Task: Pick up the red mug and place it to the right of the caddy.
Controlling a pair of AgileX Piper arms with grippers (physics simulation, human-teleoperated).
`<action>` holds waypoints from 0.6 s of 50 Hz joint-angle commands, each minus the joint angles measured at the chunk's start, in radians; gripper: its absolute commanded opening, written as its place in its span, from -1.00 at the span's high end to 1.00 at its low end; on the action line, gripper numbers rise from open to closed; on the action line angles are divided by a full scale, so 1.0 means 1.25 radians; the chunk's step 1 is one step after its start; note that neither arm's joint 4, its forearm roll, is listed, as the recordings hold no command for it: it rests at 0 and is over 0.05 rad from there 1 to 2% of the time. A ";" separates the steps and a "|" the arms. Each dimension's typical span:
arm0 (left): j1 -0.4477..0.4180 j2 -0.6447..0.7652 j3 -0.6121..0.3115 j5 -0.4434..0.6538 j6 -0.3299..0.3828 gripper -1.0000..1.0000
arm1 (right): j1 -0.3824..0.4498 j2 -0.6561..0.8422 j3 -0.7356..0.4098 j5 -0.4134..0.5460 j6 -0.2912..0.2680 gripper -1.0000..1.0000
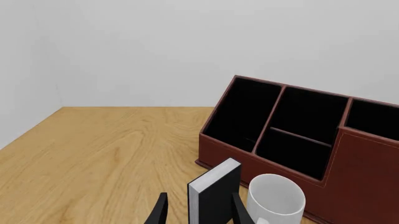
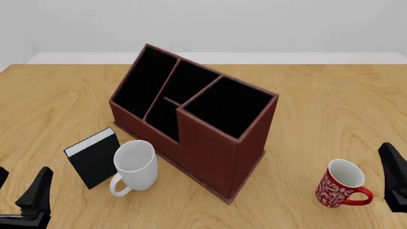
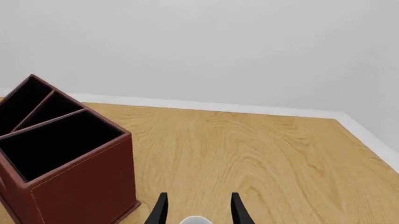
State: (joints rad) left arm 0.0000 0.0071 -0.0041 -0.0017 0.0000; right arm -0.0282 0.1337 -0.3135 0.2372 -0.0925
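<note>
Red mug [image 2: 340, 184] — just beside right gripper [image 3: 196, 210], unheld.

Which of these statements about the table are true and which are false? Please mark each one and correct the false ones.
1. The red mug stands upright on the table. True.
2. The white mug sits inside one compartment of the caddy. False: it stands on the table in front of the caddy, next to the black book.
3. The right gripper is closed on the red mug. False: its fingers are apart and hold nothing.
4. The caddy's compartments look empty. True.
5. The red mug is on the caddy's right side in the front view. True.
6. The black book lies flat on the table. False: it stands on its edge, leaning.
</note>
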 commanded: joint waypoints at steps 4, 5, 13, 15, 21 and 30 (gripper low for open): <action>0.000 0.000 0.000 0.000 0.000 -1.00 | -0.036 0.142 -0.189 0.184 -0.125 -1.00; 0.000 0.000 0.000 0.000 0.000 -1.00 | -0.033 0.147 -0.193 0.196 -0.141 -1.00; 0.000 0.000 0.000 0.000 0.000 -1.00 | -0.036 0.180 -0.237 0.279 -0.188 -1.00; 0.000 0.000 0.000 0.000 0.000 -1.00 | -0.045 0.186 -0.226 0.276 -0.206 -1.00; 0.000 0.000 0.000 0.000 0.000 -1.00 | -0.050 0.206 -0.217 0.297 -0.229 -1.00; 0.000 0.000 0.000 0.000 0.000 -1.00 | -0.083 0.222 -0.200 0.319 -0.255 -1.00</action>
State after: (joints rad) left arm 0.0000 0.0073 -0.0043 -0.0017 0.0000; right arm -0.1029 0.3795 -0.5660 0.5868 -0.3658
